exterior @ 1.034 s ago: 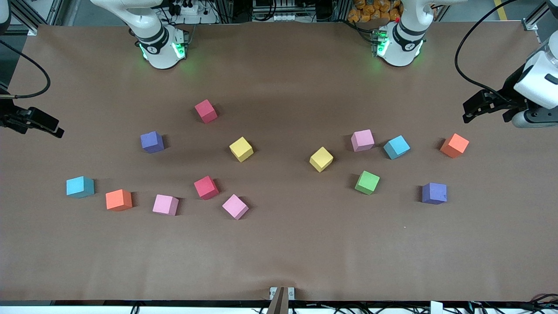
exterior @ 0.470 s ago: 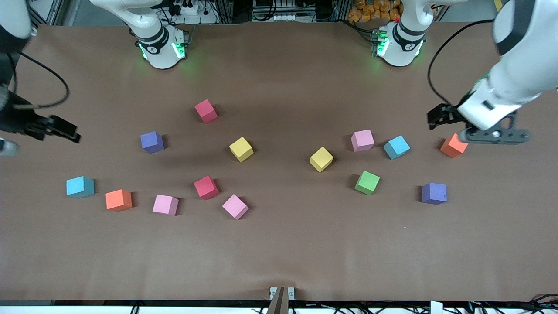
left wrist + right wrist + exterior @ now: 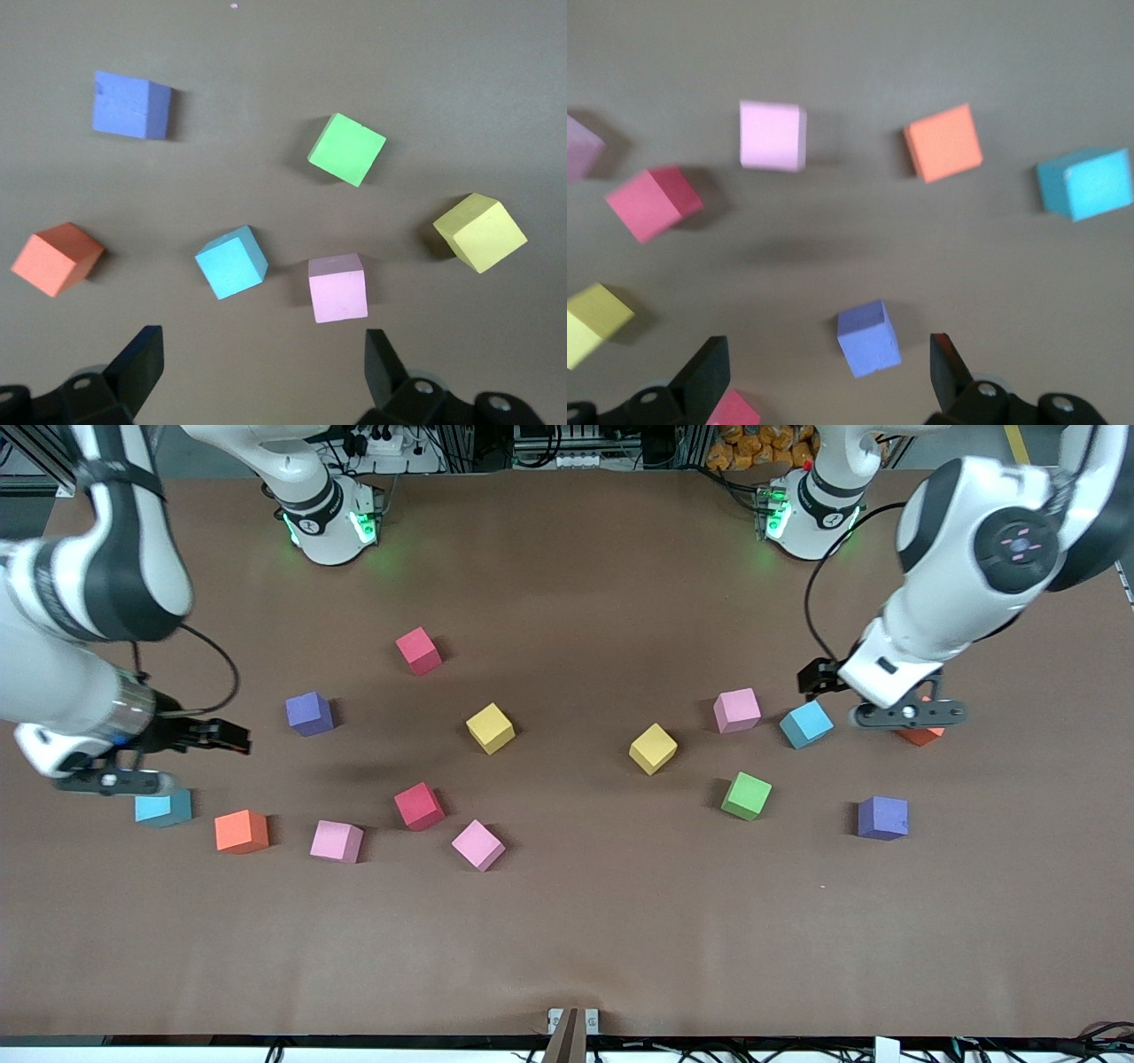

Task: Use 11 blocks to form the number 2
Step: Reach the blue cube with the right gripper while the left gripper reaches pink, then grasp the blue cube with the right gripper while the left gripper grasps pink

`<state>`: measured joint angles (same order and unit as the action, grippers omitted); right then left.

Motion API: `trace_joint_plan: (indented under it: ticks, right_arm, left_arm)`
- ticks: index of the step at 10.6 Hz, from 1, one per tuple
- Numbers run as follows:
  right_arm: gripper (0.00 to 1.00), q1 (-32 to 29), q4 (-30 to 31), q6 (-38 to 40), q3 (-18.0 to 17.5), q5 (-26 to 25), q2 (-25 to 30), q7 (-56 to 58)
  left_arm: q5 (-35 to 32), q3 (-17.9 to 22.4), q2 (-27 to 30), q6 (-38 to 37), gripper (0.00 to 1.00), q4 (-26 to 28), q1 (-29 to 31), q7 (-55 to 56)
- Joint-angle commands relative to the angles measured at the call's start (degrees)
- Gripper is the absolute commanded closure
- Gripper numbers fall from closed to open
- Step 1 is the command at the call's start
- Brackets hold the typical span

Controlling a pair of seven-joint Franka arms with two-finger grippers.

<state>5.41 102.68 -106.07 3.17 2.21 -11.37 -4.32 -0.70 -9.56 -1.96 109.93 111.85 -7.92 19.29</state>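
Front view. You see fourteen blocks scattered singly on the brown table [image 3: 567, 939]; none touches another. Toward the right arm's end lie a red block [image 3: 418, 650], a purple block [image 3: 309, 713], a yellow block [image 3: 490, 727], a second red block [image 3: 418, 806], two pink blocks [image 3: 337, 841] [image 3: 478, 844], an orange block [image 3: 241, 831] and a light blue block [image 3: 163, 808]. Toward the left arm's end lie a yellow block [image 3: 653, 747], a pink block [image 3: 737, 710], a light blue block [image 3: 805, 724], a green block [image 3: 746, 795], a purple block [image 3: 882, 817] and an orange block [image 3: 921, 735], which the left arm partly covers. The right gripper [image 3: 232, 737] hangs over the table near the purple block at its end. The left gripper [image 3: 813, 677] hangs over the table just beside the light blue block at its end.

Left wrist view. You see the left gripper [image 3: 257, 363] with its fingers [image 3: 142, 354] spread wide and nothing between them. Below it lie the light blue block [image 3: 231, 261] and the pink block [image 3: 337, 288], with the orange [image 3: 57, 258], purple [image 3: 131, 104], green [image 3: 346, 149] and yellow [image 3: 480, 232] blocks around them.

Right wrist view. You see the right gripper [image 3: 828, 363] likewise spread wide and empty. The purple block [image 3: 869, 338] lies between its fingers [image 3: 709, 359] in this view, on the table below. Pink [image 3: 772, 135], orange [image 3: 943, 142], light blue [image 3: 1086, 183], red [image 3: 653, 202] and yellow [image 3: 594, 320] blocks surround it.
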Motion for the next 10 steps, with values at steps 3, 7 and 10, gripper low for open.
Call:
trace_joint_plan:
  ticks: [3,7,10]
  right_arm:
    - [0.0,-0.13,11.82,-5.28,0.17,0.07,0.66,9.19]
    - [0.0,-1.02,11.75,-6.69,0.17,-0.27,-5.49,14.69]
    - [0.0,-1.11,12.02,-7.93,0.26,-0.28,-7.78,14.69]
  left_arm:
    - [1.06,-3.52,-1.36,11.0,0.0,9.35,0.27,5.58]
    - [1.06,-6.25,-6.2,15.91,0.0,11.54,0.18,11.3]
    - [1.06,-6.26,-7.87,23.39,0.0,16.37,0.27,11.38]
